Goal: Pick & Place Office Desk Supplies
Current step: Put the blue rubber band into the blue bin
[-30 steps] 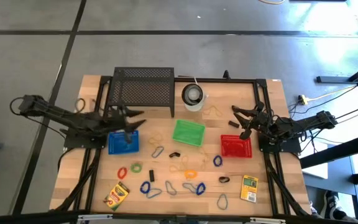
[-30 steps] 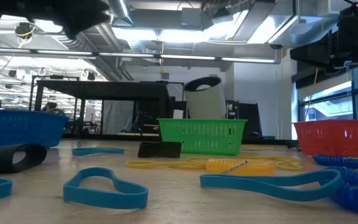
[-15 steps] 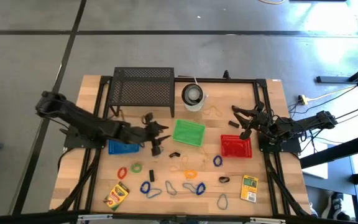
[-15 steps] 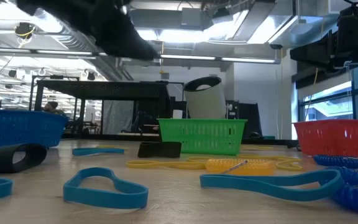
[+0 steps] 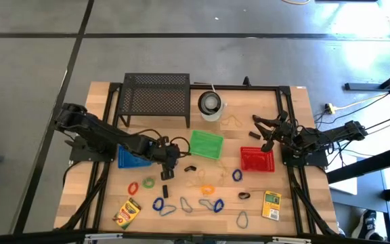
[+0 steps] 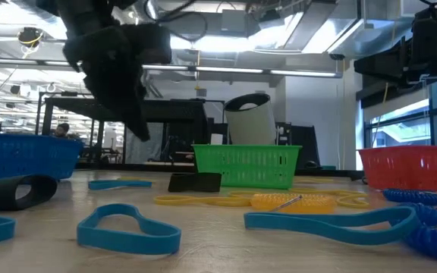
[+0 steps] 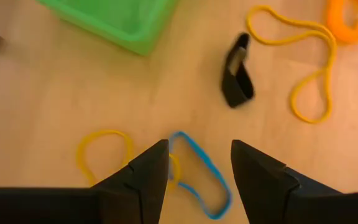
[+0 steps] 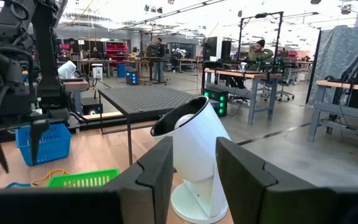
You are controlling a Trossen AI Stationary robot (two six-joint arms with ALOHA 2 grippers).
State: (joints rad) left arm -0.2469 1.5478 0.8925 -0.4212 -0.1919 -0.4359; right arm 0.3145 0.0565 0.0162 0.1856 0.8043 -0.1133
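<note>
Loose loops lie scattered on the table: blue, green, orange, red and grey. Two yellow-green crayon boxes [image 5: 126, 213] [image 5: 271, 205] lie flat near the near edge. My left gripper [image 5: 168, 166] is open and points down between the blue basket [image 5: 133, 160] and the green basket [image 5: 205, 144]. In the left wrist view its fingers [image 7: 194, 152] stand on either side of a blue loop [image 7: 197, 177] that lies flat on the wood beside a yellow loop [image 7: 103, 152]. A black clip [image 7: 236, 74] lies just beyond. My right gripper [image 5: 266, 133] waits open beyond the red basket [image 5: 257, 160].
The black mesh rack [image 5: 156, 98] and the white round container [image 5: 210, 104] stand at the far edge. A yellow loop [image 7: 297, 68] and an orange loop [image 7: 353, 18] lie near the black clip. In the low view blue loops lie nearest.
My left arm has swung from above the blue basket toward the table's right and near edge and has come down. Its gripper now points down over the blue loop beside the green basket. Nothing on the table has moved.
</note>
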